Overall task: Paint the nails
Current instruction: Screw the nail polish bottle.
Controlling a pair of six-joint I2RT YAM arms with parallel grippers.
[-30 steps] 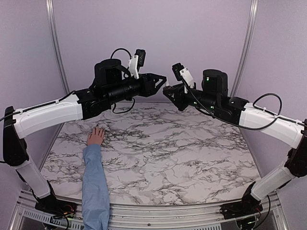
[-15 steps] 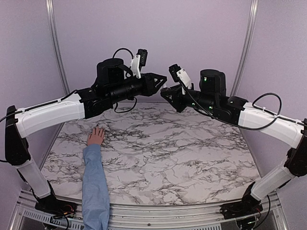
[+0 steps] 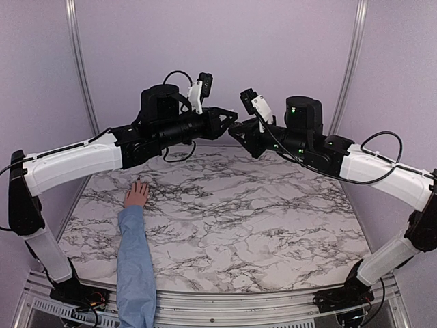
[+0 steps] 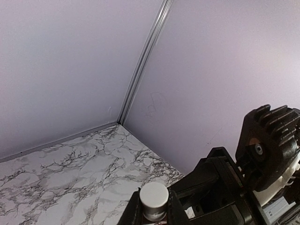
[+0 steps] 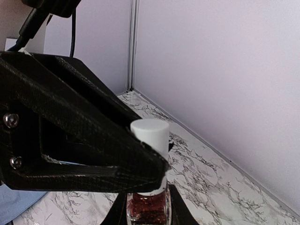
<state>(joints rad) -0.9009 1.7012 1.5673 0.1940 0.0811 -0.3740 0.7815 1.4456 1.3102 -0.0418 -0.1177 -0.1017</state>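
Note:
A light-skinned hand [image 3: 136, 195] in a light blue sleeve [image 3: 135, 260] lies flat on the marble table at the left; its nails are too small to make out. Both grippers meet in the air at the back centre. My right gripper [image 3: 240, 131] [image 5: 147, 212] is shut on a small bottle of red polish [image 5: 148, 208] and holds it upright. My left gripper [image 3: 233, 121] [image 4: 154, 205] is shut on the bottle's white cap [image 4: 154, 196], which also shows in the right wrist view [image 5: 151, 133]. The bottle is hidden in the top view.
The marble table [image 3: 259, 212] lies well below both grippers. Lilac walls close the back and sides, with metal corner posts [image 3: 349, 65]. A cable [image 3: 179, 152] hangs under the left wrist. The sleeve runs to the table's near left edge.
The two grippers were slightly apart half a second ago. They have come together, and the left fingers now sit around the bottle's cap. The hand has not moved.

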